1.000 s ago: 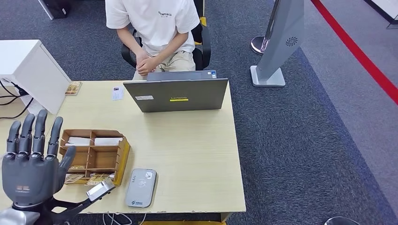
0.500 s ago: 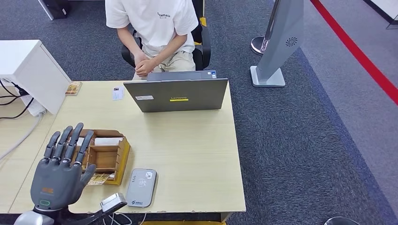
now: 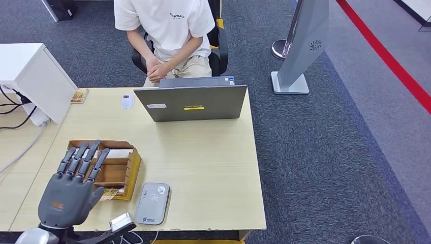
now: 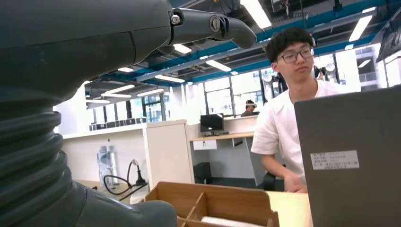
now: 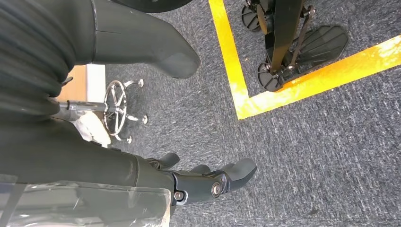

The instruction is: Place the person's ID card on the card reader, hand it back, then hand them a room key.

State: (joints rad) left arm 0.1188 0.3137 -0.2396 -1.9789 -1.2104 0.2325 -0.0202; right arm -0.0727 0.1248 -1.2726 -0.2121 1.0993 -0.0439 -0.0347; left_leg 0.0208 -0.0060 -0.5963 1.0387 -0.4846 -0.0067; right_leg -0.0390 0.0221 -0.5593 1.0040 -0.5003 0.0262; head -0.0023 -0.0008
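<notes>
My left hand [image 3: 68, 195]: fingers spread, holding nothing, raised over the wooden organiser [image 3: 122, 170]. My right hand [image 5: 198, 182]: hanging floorward, fingers loosely apart, empty. ID card [image 3: 127, 100]: flat beside the laptop [image 3: 192, 102]; likely thin, stiff, slippery; pinch its edge.

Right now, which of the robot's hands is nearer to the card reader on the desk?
Left. The left hand hovers open just beside the card reader, over the wooden organizer. The right hand hangs low above the carpet, away from the desk.
</notes>
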